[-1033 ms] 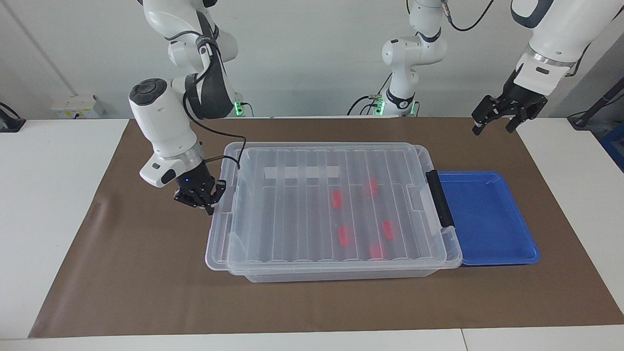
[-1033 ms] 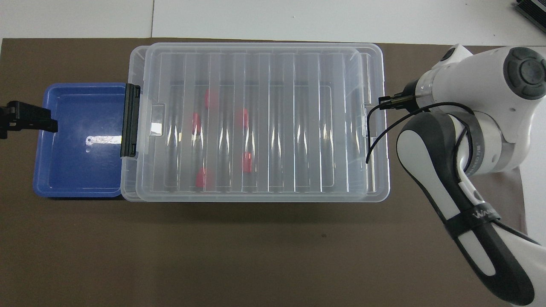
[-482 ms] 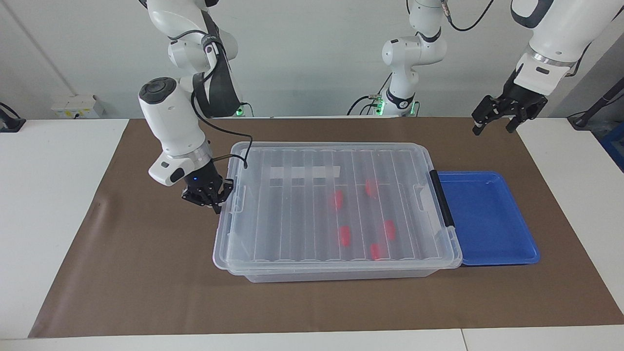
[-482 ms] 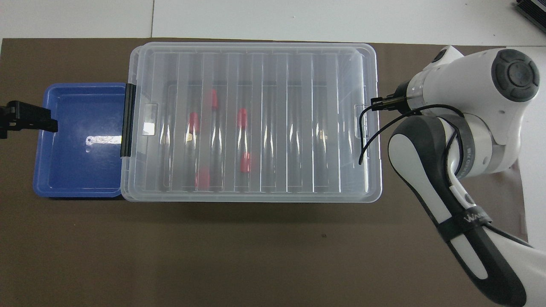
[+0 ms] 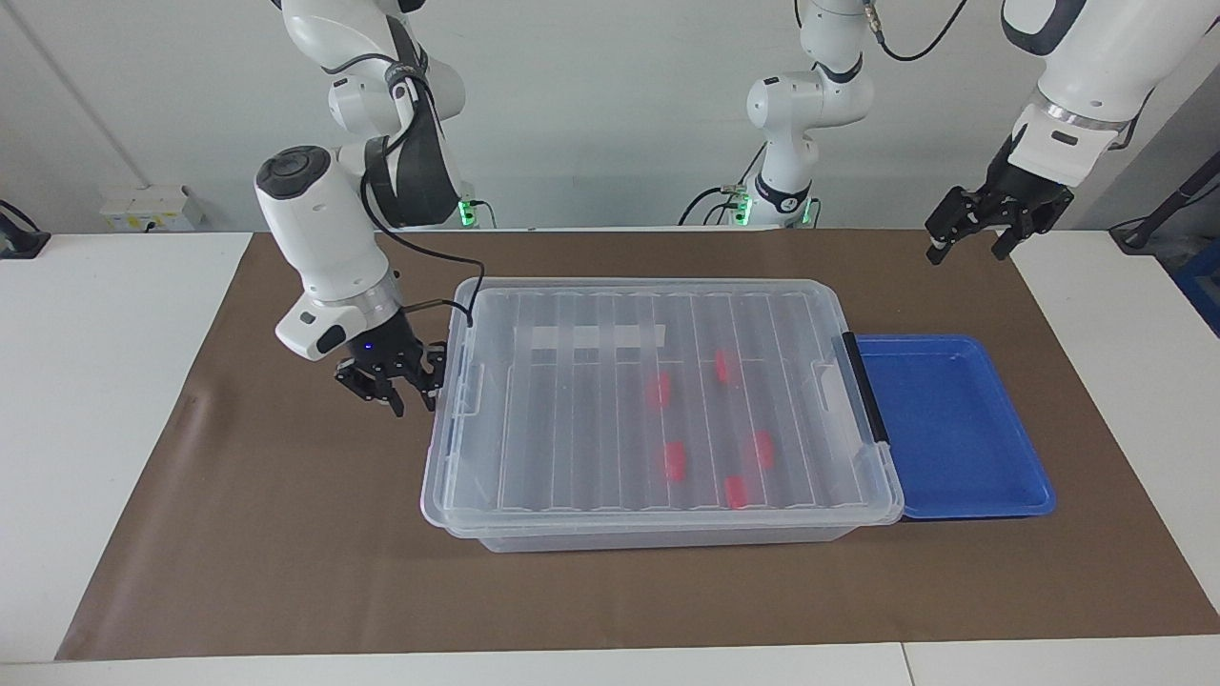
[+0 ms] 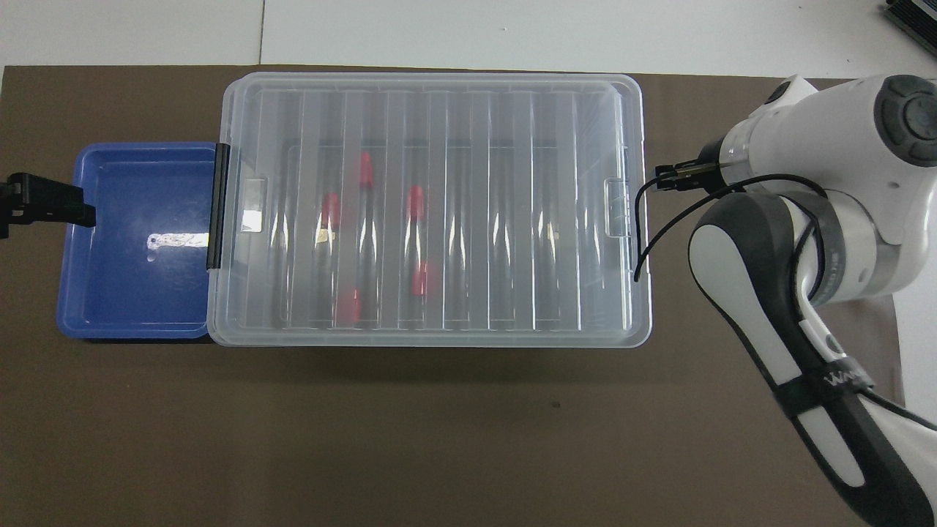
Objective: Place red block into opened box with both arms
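Five red blocks lie inside the box, seen only as blurred red smears through its ribbed clear lid; their outlines and the way their stubs point cannot be made out; all five sit in the half of the box toward the left arm's end of the table. The lid lies flat over the box and covers it from edge to edge; a black clip handle runs along the end that meets the blue tray; the tray stands on the brown mat just beside that end, and the box's rim overlaps its nearest edge.

In the overhead view the right gripper is seen jutting from its own white wrist, and a thin black cable shows at the box's end; the left gripper is cut off at the picture's edge, a dark bar over the tray's outer rim.

In the facing view the right arm bends down steeply, its wrist tilted toward the box; the right gripper hangs low over the mat just beside the box's end toward the right arm's side, fingers parted a little and holding nothing; whether they touch the lid's edge I cannot tell. The left arm waits, raised high; its gripper hangs over the mat's corner, fingers spread wide and holding nothing.
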